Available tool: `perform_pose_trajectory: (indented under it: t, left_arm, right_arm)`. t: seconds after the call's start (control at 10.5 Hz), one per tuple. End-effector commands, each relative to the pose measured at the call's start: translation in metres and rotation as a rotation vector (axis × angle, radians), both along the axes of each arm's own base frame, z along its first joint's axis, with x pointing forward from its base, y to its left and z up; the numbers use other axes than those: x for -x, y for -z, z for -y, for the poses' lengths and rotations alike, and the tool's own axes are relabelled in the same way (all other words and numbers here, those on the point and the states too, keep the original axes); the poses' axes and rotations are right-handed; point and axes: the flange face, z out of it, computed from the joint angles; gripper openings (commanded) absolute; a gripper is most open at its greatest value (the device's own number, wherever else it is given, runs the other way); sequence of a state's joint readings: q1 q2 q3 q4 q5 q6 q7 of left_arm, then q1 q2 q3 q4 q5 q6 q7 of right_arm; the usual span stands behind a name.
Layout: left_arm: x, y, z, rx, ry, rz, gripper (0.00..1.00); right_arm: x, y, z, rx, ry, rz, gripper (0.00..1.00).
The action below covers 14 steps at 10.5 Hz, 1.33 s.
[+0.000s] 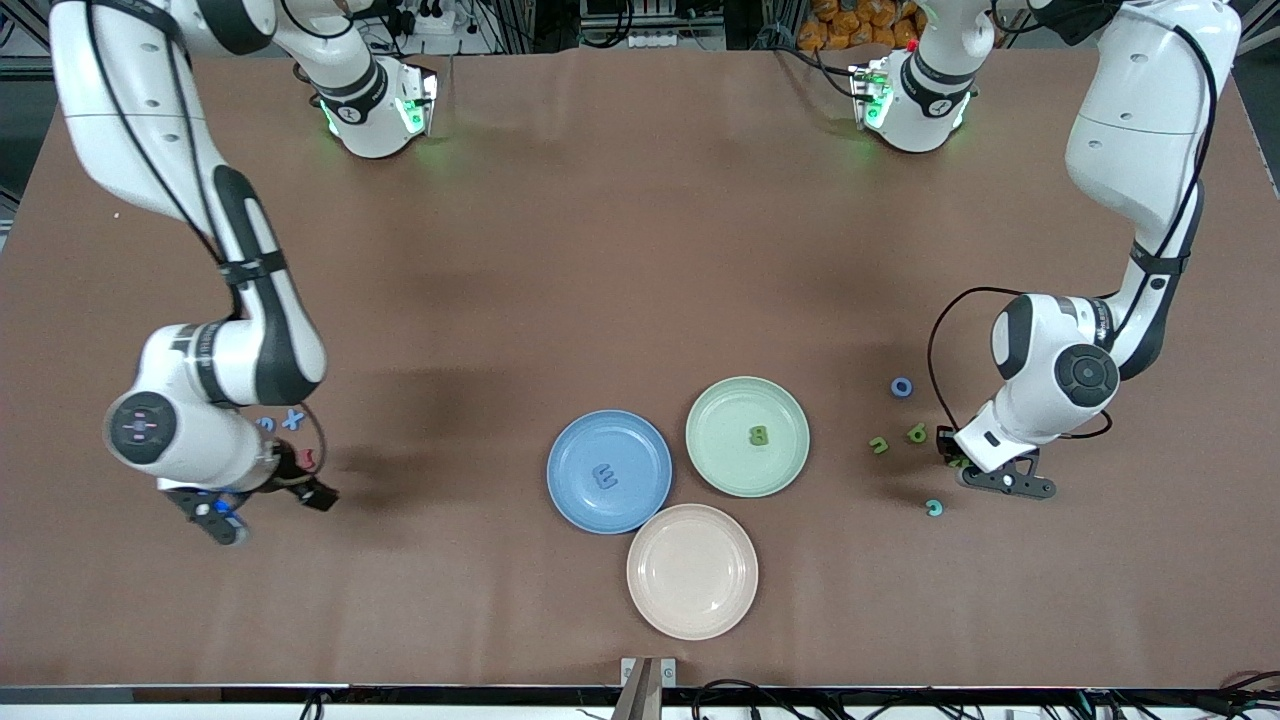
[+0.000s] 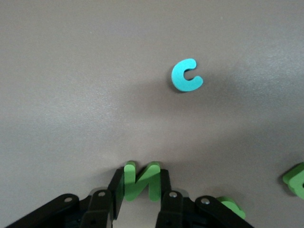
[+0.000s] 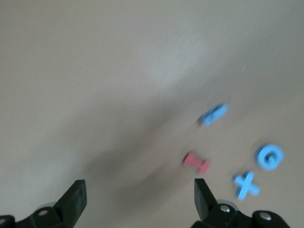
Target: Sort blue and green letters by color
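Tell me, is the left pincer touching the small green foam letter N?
Touching. The left wrist view shows the left pincer with one finger pressed against each side of the green foam letter N, no gap.

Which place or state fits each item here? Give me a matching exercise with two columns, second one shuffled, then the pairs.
Column one:
1. blue E
2. green B
3. green N
4. pink plate

Column two:
a. between the left gripper's fingers
b. holds no letter
c. on the blue plate
d. on the green plate

Pairs: 1-c, 2-d, 3-a, 4-b
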State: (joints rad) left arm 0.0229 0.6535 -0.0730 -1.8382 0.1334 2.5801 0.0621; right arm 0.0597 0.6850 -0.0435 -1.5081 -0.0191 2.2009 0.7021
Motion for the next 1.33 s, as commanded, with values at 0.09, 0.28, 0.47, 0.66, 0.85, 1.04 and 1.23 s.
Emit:
perform_pose_trajectory:
  t: [0.09, 0.28, 0.47, 0.66, 0.85, 1.04, 1.23]
  left_arm:
    - [-0.011, -0.046, 0.010, -0.003, 0.008, -0.003, 0.00]
    - [-0.013, -0.071, 0.047, 0.064, -0.052, -0.030, 0.00]
    - [-0.010, -0.082, 0.102, 0.103, -0.144, -0.021, 0.00]
    - [-0.005, -0.093, 0.161, 0.131, -0.257, -0.006, 0.00]
    - [0.005, -0.098, 0.214, 0.159, -0.338, -0.003, 0.00]
    - [0.017, -0.095, 0.264, 0.211, -0.419, -0.032, 0.00]
    - [0.027, -0.092, 0.292, 0.219, -0.481, -0.044, 0.00]
  right_arm:
    - [0.024, 0.045, 0.037, -0.022, 0.063, 0.231, 1.00]
    - [0.028, 0.050, 0.056, -0.026, 0.148, 0.262, 1.00]
    - [0.029, 0.049, 0.077, -0.020, 0.171, 0.240, 1.00]
    - [0.021, 0.033, 0.069, -0.017, 0.167, 0.117, 1.00]
    - [0.018, 0.011, 0.078, -0.013, 0.194, -0.041, 1.00]
    - [0.021, 0.009, 0.092, -0.011, 0.220, -0.065, 1.00]
    - [0.018, 0.009, 0.124, -0.018, 0.411, 0.015, 1.00]
